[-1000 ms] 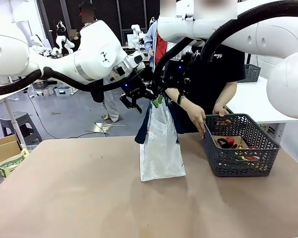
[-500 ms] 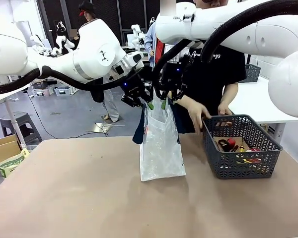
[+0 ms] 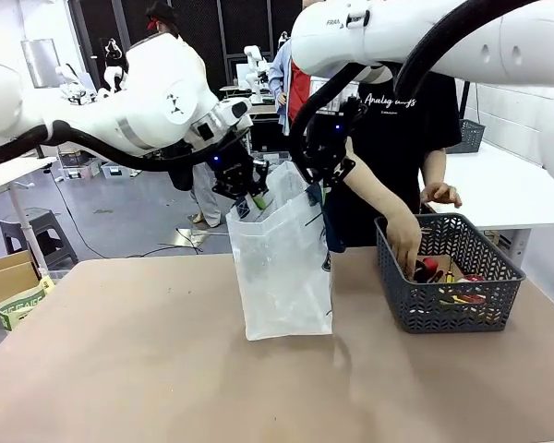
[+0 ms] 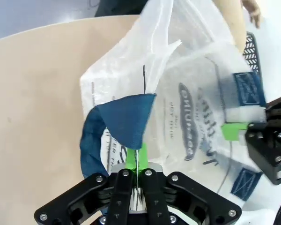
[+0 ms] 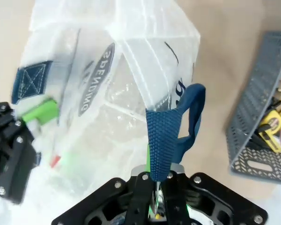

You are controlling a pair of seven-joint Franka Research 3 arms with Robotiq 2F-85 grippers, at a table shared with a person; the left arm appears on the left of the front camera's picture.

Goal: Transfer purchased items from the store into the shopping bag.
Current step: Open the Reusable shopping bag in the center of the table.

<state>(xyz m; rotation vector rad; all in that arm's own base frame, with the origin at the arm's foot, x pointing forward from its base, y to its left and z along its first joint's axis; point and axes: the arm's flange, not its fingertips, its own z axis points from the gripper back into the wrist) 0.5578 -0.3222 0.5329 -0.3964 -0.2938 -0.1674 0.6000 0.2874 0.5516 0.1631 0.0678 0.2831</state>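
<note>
shopping bag (image 3: 282, 277) rim in left gripper (image 3: 257, 199) and right gripper (image 3: 319, 183), basket (image 3: 448, 309) near, apart

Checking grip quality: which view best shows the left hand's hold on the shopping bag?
Left wrist view: the left hand, close up, is shut on the shopping bag at its navy strap. Front view shows it small; right wrist view, blurred at the edge.
</note>
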